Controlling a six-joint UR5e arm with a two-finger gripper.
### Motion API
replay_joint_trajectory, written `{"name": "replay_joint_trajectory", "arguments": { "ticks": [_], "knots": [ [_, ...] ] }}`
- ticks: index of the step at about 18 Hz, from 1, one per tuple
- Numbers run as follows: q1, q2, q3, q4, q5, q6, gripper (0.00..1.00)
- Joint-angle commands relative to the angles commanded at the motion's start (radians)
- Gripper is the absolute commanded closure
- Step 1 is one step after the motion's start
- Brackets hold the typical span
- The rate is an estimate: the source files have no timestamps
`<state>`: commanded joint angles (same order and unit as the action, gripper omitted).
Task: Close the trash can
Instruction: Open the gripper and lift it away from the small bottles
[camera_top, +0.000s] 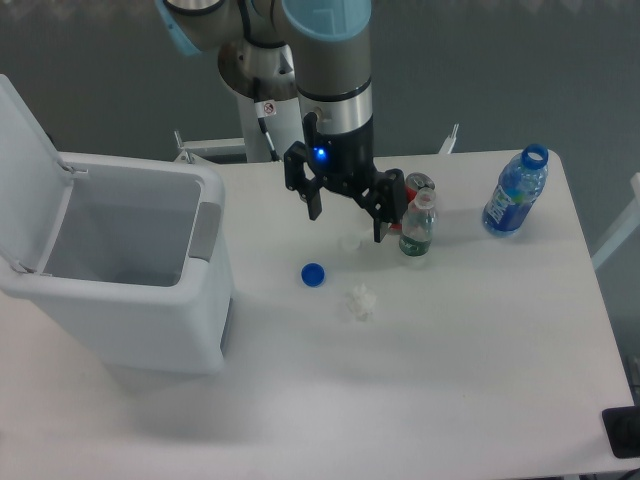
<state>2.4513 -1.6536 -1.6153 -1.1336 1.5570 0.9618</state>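
The trash can (150, 310) is a large white bin standing at the left of the table. Its flat white lid (25, 170) is swung up and back on the left side, so the inside shows. A grey latch tab (204, 232) sits on its right rim. My gripper (348, 225) hangs over the table's middle, well to the right of the can. Its two black fingers are spread apart with nothing between them.
A blue bottle cap (313, 274) and a crumpled white scrap (360, 300) lie below the gripper. A small clear bottle (417, 228) and a red can (419, 187) stand just right of it. A blue water bottle (515, 192) stands at the far right.
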Motion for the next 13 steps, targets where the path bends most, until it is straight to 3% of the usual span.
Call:
{"name": "replay_joint_trajectory", "arguments": {
  "ticks": [13],
  "knots": [
    [-0.002, -0.018, -0.005, 0.012, 0.015, -0.02, 0.0]
  ]
}}
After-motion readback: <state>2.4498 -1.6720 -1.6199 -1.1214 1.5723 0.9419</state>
